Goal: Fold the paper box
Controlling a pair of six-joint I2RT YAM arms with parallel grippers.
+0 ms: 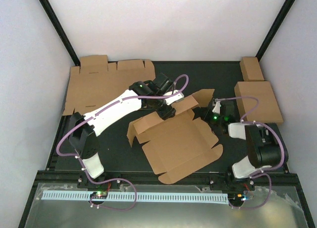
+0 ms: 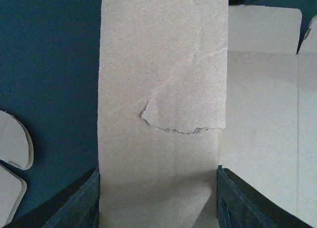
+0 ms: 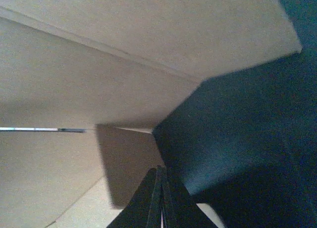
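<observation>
The paper box (image 1: pixel 181 144) lies as a brown die-cut sheet in the middle of the dark table, with its far and left flaps raised. My left gripper (image 1: pixel 168 105) reaches over its far edge. In the left wrist view a torn-faced cardboard flap (image 2: pixel 161 89) fills the whole gap between the two dark fingers (image 2: pixel 79 203), its edges touching both. My right gripper (image 1: pixel 212 115) is at the box's right far corner, by a raised flap (image 1: pixel 203 98). In the right wrist view it (image 3: pixel 161 169) is shut with nothing seen in it, and cardboard panels (image 3: pixel 99 65) rise around it.
A second flat cardboard sheet (image 1: pixel 99 84) lies at the back left. Two folded brown boxes, one large (image 1: pixel 257 102) and one small (image 1: pixel 251 68), stand at the back right. A white slotted strip (image 1: pixel 133 196) runs along the near edge by the arm bases.
</observation>
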